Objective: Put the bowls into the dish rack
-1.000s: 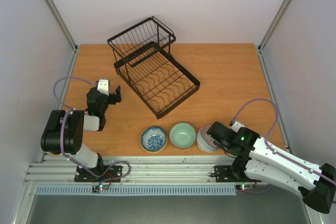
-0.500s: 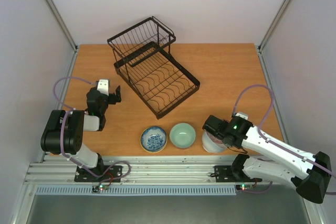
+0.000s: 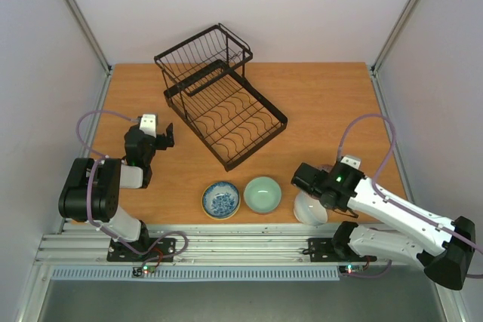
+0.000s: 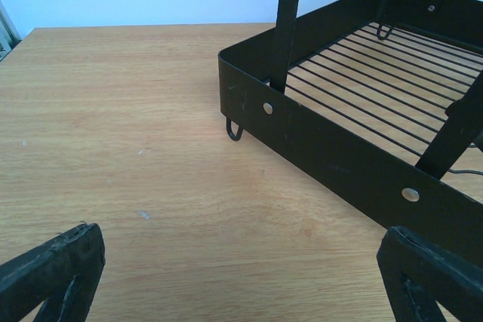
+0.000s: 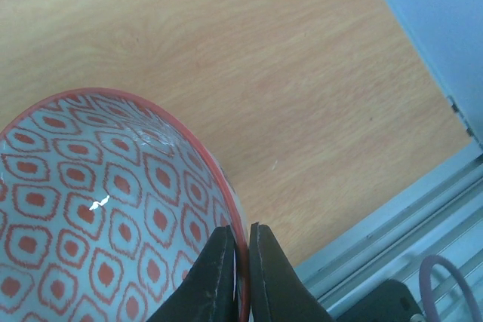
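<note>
My right gripper (image 3: 306,188) is shut on the rim of the pink-red patterned bowl (image 5: 98,209), one finger inside and one outside. It holds the bowl tilted just above the table's near edge, and the gripper mostly hides it in the top view. The pale green bowl (image 3: 263,194) and the blue-and-white bowl (image 3: 220,199) sit on the table to its left. A plain white bowl shows beside my right gripper. The black wire dish rack (image 3: 223,111) stands at the back centre. My left gripper (image 3: 167,137) is open and empty, facing the rack's near wall (image 4: 339,148).
The metal rail (image 5: 423,209) along the table's near edge lies in front of the held bowl. Grey walls close in the table on both sides. The rack's raised basket (image 3: 202,52) is at its far end.
My right gripper has lifted and tilted the pink-red bowl and carried it a little to the right. The left arm has not moved.
</note>
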Action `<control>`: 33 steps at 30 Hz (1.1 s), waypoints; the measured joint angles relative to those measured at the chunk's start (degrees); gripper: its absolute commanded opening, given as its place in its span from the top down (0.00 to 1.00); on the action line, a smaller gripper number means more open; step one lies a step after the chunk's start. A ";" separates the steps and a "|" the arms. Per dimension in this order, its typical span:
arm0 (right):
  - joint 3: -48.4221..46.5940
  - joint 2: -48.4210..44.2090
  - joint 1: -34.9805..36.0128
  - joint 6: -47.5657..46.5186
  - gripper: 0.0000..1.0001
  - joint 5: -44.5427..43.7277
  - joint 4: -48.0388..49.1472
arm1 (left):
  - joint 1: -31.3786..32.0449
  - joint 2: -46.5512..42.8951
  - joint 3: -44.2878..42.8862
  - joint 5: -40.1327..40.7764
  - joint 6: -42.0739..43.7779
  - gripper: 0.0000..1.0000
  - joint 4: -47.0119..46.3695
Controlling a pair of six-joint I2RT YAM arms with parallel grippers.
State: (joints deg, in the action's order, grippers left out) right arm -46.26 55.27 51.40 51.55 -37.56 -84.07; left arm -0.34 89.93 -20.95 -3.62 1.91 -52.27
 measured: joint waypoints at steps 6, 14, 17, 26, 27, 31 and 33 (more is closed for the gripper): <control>-5.64 3.78 0.02 -0.02 0.99 -4.81 -3.28 | 0.00 0.00 0.00 0.00 0.00 0.01 0.00; -13.14 11.76 0.04 -5.66 0.99 -10.84 -2.51 | 0.00 0.00 -0.04 0.00 0.00 0.01 0.02; -16.17 15.30 0.02 -10.36 0.99 -12.96 0.46 | 0.00 0.00 -0.04 0.00 0.00 0.01 0.02; -22.93 26.82 -4.96 -26.67 0.99 -17.53 14.08 | 0.00 0.00 -0.04 0.00 0.00 0.01 0.09; -22.95 27.50 -5.75 -28.30 0.99 -17.64 15.74 | 0.00 0.00 -0.04 0.00 0.00 0.01 0.11; -23.04 30.25 -9.81 -36.76 0.99 -16.55 24.70 | 0.00 0.00 -0.04 0.00 0.00 0.01 0.24; -24.44 32.59 -11.32 -40.81 0.99 -16.68 28.17 | 0.00 0.00 -0.04 -0.02 0.00 0.01 0.26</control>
State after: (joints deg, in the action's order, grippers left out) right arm -70.70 87.85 40.07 10.74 -54.24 -55.90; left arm -0.34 89.93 -20.99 -3.64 1.91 -52.01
